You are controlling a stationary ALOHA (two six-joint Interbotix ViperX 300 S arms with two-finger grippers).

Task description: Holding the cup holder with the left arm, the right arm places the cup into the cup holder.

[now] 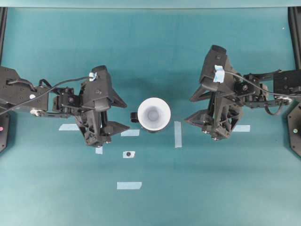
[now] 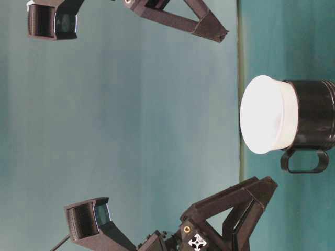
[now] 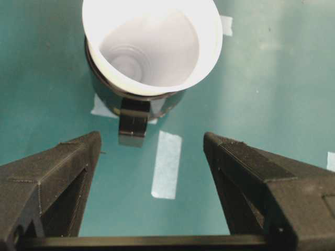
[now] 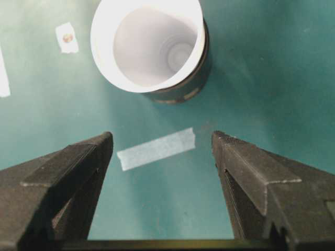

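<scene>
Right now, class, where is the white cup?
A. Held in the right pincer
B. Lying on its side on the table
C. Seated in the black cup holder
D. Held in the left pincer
C: the white cup sits upright inside the black cup holder, while the left pincer and the right pincer both stand open and empty, apart from it.
</scene>
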